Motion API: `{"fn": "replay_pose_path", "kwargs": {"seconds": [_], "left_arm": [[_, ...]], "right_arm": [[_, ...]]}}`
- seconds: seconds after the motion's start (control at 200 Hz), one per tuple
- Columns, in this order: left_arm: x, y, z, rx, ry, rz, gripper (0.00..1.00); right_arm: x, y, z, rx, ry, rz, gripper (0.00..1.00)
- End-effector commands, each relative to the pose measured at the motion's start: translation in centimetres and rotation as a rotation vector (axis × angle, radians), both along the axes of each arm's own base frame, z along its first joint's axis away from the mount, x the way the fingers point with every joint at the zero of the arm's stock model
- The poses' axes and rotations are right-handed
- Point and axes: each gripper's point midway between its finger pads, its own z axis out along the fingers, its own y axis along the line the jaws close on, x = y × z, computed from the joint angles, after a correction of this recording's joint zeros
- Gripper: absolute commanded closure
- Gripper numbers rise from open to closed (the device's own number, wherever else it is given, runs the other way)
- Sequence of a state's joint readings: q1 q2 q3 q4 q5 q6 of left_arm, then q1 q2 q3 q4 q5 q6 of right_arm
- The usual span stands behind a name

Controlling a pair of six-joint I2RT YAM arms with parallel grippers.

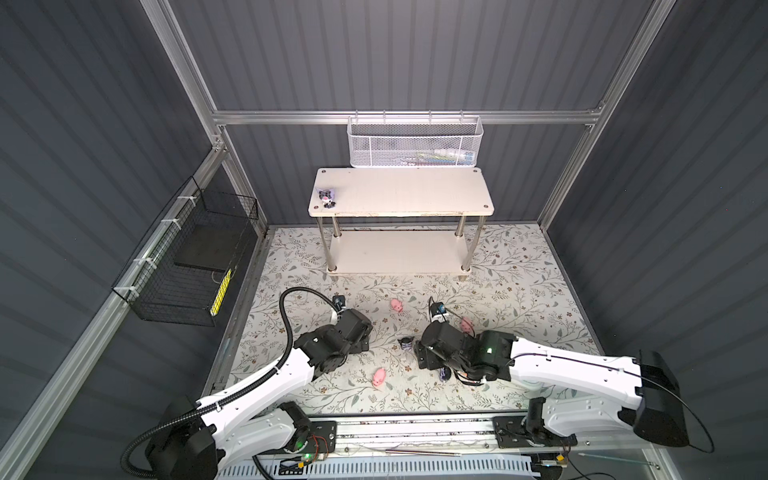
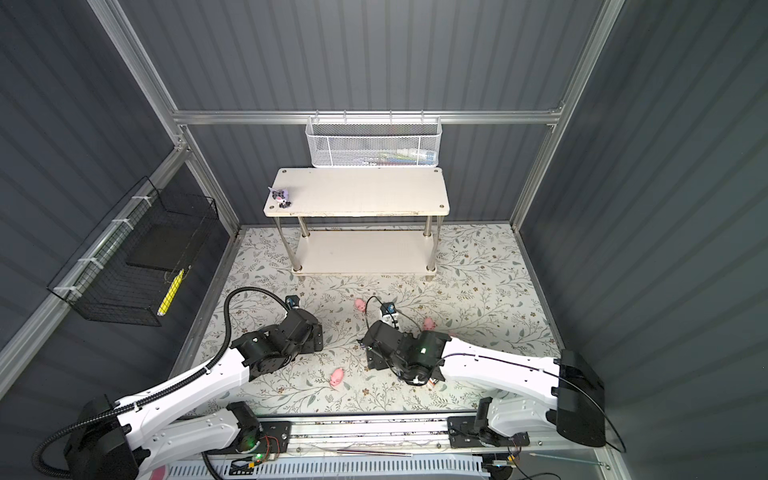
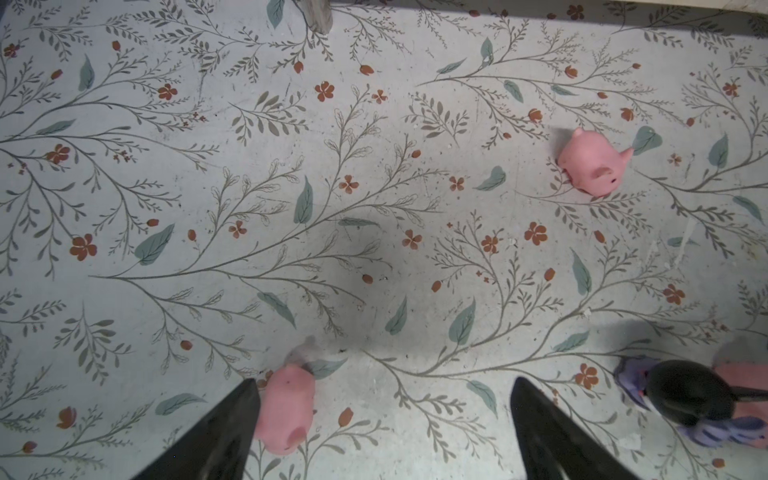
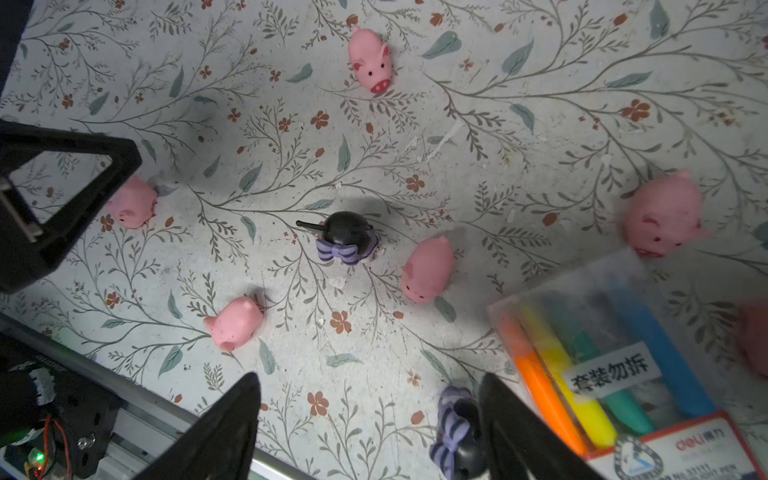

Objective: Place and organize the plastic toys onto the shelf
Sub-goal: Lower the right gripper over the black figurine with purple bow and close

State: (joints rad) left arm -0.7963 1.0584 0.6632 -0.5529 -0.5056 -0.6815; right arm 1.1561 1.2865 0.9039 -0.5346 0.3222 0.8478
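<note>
The left end effector (image 3: 383, 399) hangs low over the floral counter (image 3: 124, 208), jaws released and spread wide. A pink pig (image 3: 284, 409) lies between them, touching neither finger, so nothing is gripped. The right end effector (image 4: 370, 395) is also released, jaws apart. A black-and-purple figurine (image 4: 457, 436) lies on its side on the counter below the fingers and is not clamped. Beyond it, a 2nd figurine (image 4: 347, 239) sits on the counter with a neighbouring pig (image 4: 426, 270) just beside it. Further out lie a rail-side pig (image 4: 235, 322), a far pig (image 4: 371, 62) with its snout showing, and a large-looking pig (image 4: 665, 214) near the marker pack (image 4: 602, 374). A pink blur (image 4: 756, 336) at the picture's edge may be a 6th pig, but it is too cut off to tell. At the back of the counter stands the shelf (image 1: 415, 195), well apart from both arms. In both top views its upper board carries just a 3rd figurine (image 1: 327, 197), near 1 corner, and its lower board (image 1: 399, 249) shows nothing on it. The task looks barely begun: 1 toy is on the shelf. At least 5 pigs and 2 figurines remain on the counter, and no toy is lifted yet. Each arm seems poised for a pick.
</note>
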Motion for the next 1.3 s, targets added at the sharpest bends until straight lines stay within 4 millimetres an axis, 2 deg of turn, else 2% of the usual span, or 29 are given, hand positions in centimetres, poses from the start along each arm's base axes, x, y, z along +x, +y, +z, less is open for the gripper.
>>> {"fn": "replay_pose_path", "kwargs": {"seconds": [0.0, 0.265, 0.475, 0.806, 1.296], "left_arm": [[-0.4, 1.0, 0.2, 0.022, -0.019, 0.008, 0.05], [-1.8, 2.1, 1.5, -0.057, -0.053, 0.023, 0.04], [-2.6, 2.7, 1.8, -0.075, -0.056, 0.018, 0.03], [-3.1, 2.6, 3.2, -0.119, -0.074, 0.002, 0.03], [-2.5, 2.2, 3.7, -0.103, -0.079, -0.009, 0.03]], "right_arm": [[0.6, 1.4, 0.5, 0.056, -0.013, -0.025, 0.20], [1.0, 3.7, -1.6, 0.039, 0.020, -0.007, 0.23], [1.5, 5.2, -2.8, 0.014, 0.038, 0.010, 0.20], [3.0, 5.9, -4.6, 0.018, 0.079, -0.008, 0.20], [5.0, 6.1, -6.7, -0.038, 0.111, -0.019, 0.22]]}}
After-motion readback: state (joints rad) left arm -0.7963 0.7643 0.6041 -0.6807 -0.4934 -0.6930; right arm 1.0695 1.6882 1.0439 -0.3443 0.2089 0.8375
